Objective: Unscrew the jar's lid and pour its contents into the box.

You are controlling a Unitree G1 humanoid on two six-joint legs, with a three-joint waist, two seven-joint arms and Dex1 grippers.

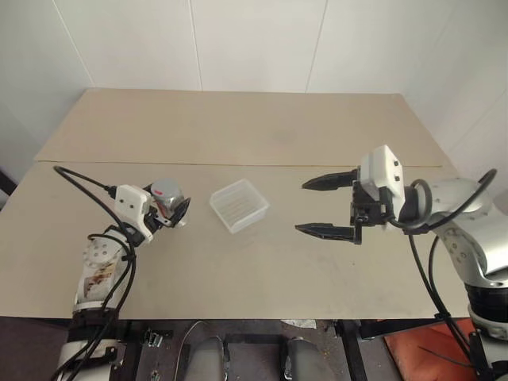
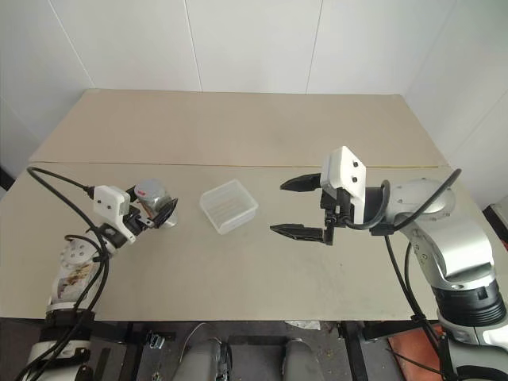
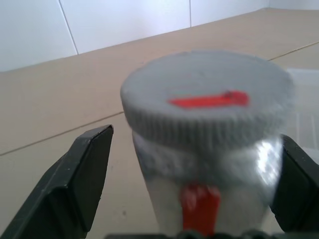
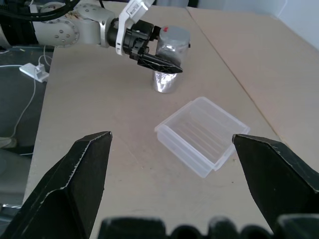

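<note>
The lid (image 3: pixel 207 97) sits on the jar (image 1: pixel 167 198), which the spread left claw (image 1: pixel 171 213) brackets ungripped; the right claw (image 1: pixel 324 206) gapes near the empty box (image 1: pixel 238 205).

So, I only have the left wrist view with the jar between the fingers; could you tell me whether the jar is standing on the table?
Observer: Yes, the jar stands upright on the table, with the left gripper around it just under the lid.
Operator: Thanks. Where is the box, please?
Observer: The box sits empty between the two arms, apart from the jar.
Operator: And the other arm?
Observer: The right gripper hovers open beyond the box, holding nothing.
</note>
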